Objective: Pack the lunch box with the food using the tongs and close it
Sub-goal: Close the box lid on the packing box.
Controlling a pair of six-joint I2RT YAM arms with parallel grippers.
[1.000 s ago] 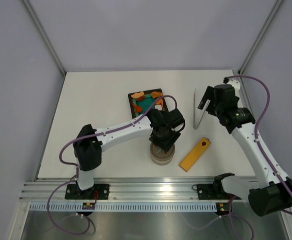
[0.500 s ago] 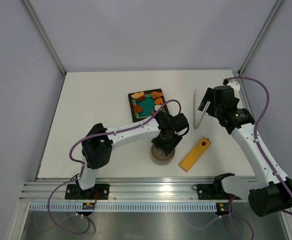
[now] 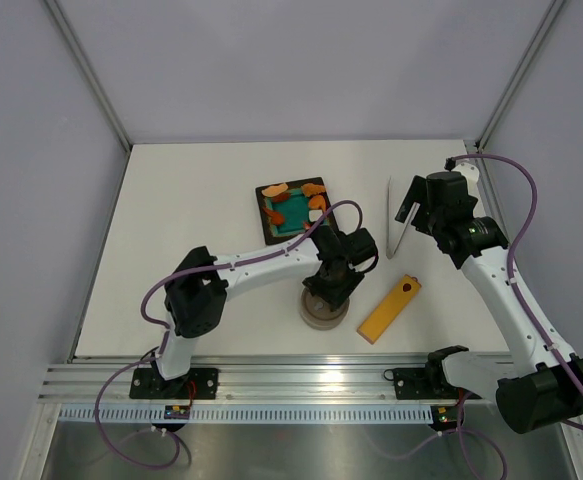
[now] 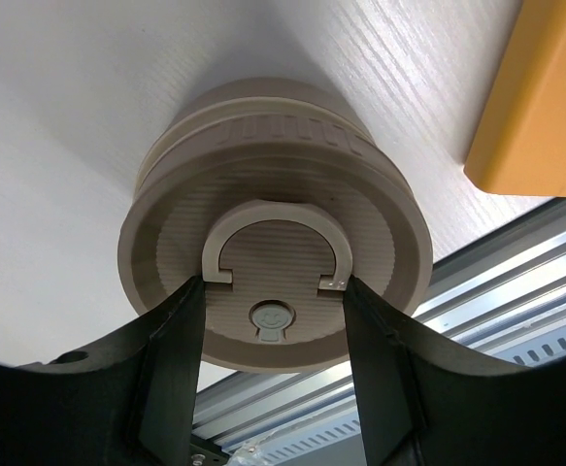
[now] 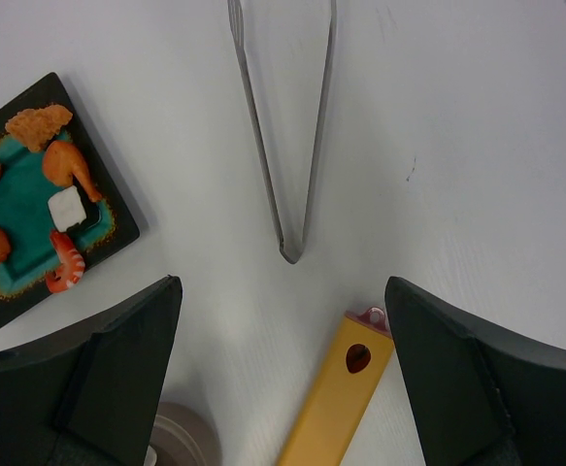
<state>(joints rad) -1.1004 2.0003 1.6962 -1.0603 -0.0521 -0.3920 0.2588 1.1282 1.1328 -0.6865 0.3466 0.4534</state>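
Judged from how things lie, the packing has not begun: no piece has left the plate and the tongs lie untouched, so opening, filling and closing all remain. Nearest the arm bases, at about 6 o'clock on the table, stands the lunch box with its lid on, so whatever is inside is hidden. The left gripper is clamped narrowly on the lid, one finger against each end of its arched handle, which looks like the grip for lifting it off. Just beside the box at its 3 o'clock lies a yellow-orange bar, apart from it. Farther out, at the box's 11 o'clock, the square black plate holds all the food that shows: orange, red and brown pieces and a white cube. At the plate's 3 o'clock the tongs lie flat on the table, their joined end toward the bases. Above them hangs the right gripper, jaws wide and empty.
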